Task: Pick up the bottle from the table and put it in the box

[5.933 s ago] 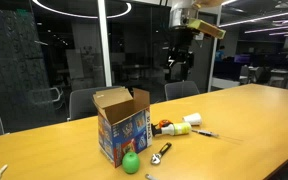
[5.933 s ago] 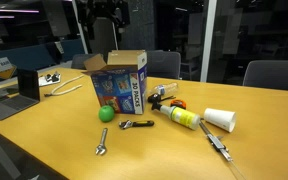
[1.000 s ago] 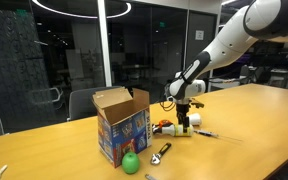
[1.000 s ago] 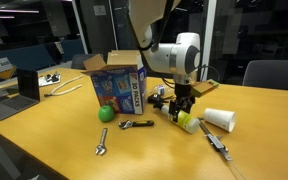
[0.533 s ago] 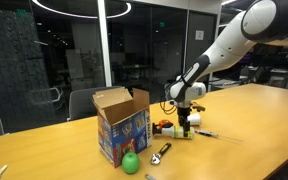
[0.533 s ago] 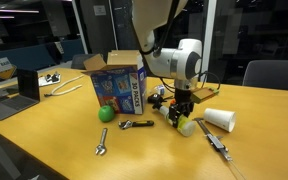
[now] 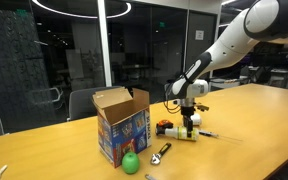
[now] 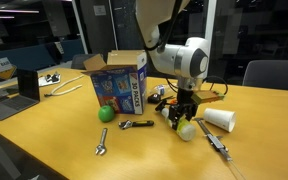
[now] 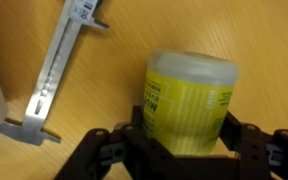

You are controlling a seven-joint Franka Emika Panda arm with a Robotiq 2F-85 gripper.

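One light bottle, straddled at its body

The bottle (image 9: 191,72) lies on the table (image 8: 44,140) near the box (image 8: 119,85), not touching it. The gripper (image 9: 179,150) has a finger either side of it; they already press on it. Likely light, stiff, smooth plastic that could slip: hold mid-body, across the label (image 9: 179,105).

The bottle (image 9: 189,100) is shown in yellow-green in the wrist view, with dark print on its label and a paler, milky end. The gripper (image 9: 184,140) is seen in black. The table (image 9: 264,40) is rendered in honey-brown with fine wood grain. The caliper (image 9: 59,65) at upper left is silver-grey. In both exterior views the box (image 7: 122,128) (image 8: 120,88) is printed blue with bright patches below plain brown flaps, and the ball (image 7: 131,162) (image 8: 106,113) is coloured green.
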